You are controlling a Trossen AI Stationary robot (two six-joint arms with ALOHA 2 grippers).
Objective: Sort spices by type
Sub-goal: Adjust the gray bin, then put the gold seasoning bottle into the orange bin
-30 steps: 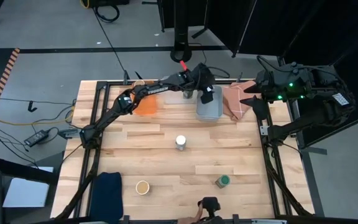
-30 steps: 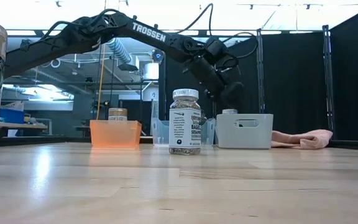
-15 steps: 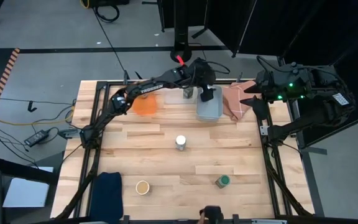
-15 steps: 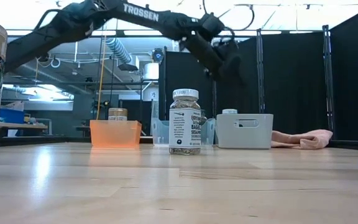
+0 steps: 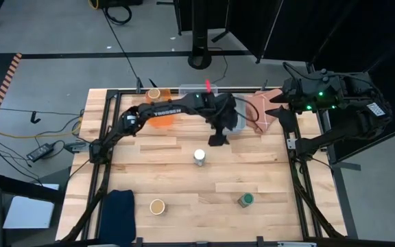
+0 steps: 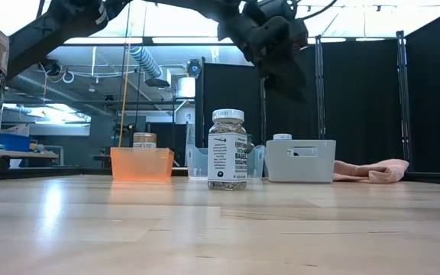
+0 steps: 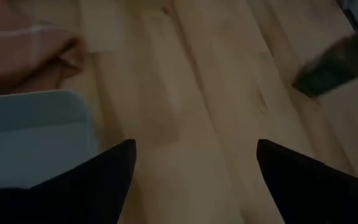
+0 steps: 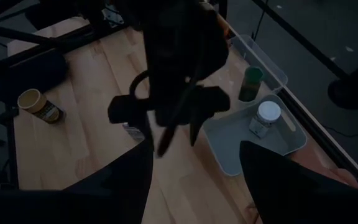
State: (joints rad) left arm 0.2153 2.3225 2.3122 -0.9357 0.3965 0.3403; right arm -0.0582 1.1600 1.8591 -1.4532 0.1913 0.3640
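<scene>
Right wrist view only: white-lid jar [image 8: 268, 117] in pale-blue bin [image 8: 229, 152], left pincer [image 8: 166, 134] spread empty, right pincer's state unclear.

The high view looks straight down on the whole worktop [image 5: 184, 171] from far above. The low view sits at worktop height, facing level across toward the bins, close to a white-lidded jar [image 6: 227, 149] that the high view also shows mid-table. The left wrist view points down, close to the boards. The right wrist view looks across from higher up, sharing the pale-blue bin [image 8: 241, 146].
</scene>
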